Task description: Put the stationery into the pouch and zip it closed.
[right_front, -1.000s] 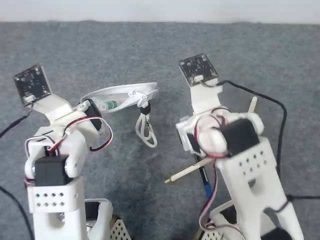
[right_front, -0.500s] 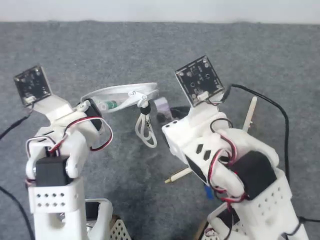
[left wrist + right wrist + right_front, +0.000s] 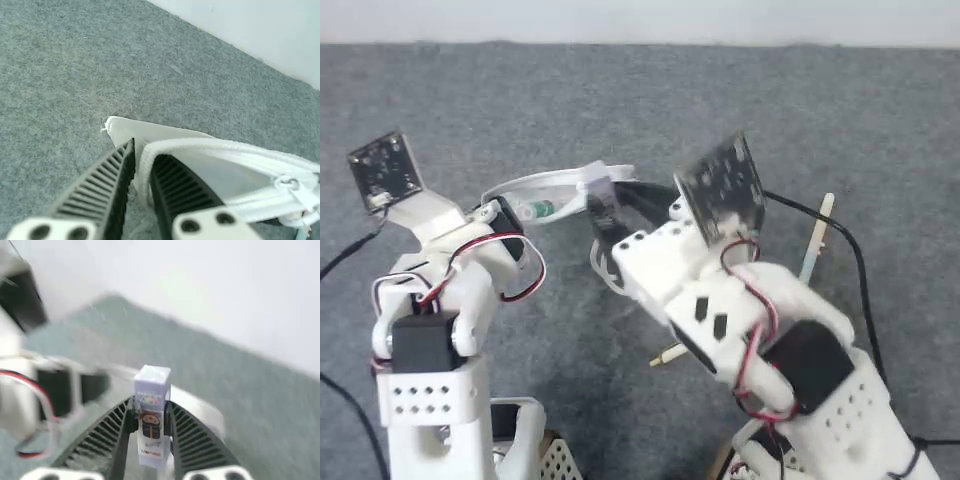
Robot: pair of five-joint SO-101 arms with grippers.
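A white zip pouch (image 3: 555, 188) lies open on the grey mat, with a green item (image 3: 536, 209) showing through its side. My left gripper (image 3: 500, 213) is shut on the pouch's end; its dark ribbed fingers (image 3: 170, 182) pinch the zipper rim of the pouch (image 3: 210, 162). The right gripper (image 3: 608, 203) hangs over the pouch's other end, shut on a small purple-and-white eraser (image 3: 597, 186). In the right wrist view the eraser (image 3: 151, 420) stands upright between the jaws of the right gripper (image 3: 150, 410), with the pouch (image 3: 197, 407) blurred behind.
A cream pen (image 3: 669, 354) pokes out from under the right arm. A pale stick-like pen (image 3: 817, 238) lies at the right. The pouch's white wrist strap (image 3: 603, 266) loops toward the front. The zipper pull (image 3: 292, 184) sits at the pouch's far end.
The right arm has swung left and forward, carrying the eraser from the pens' area to above the pouch's opening. The left arm and pouch have kept still.
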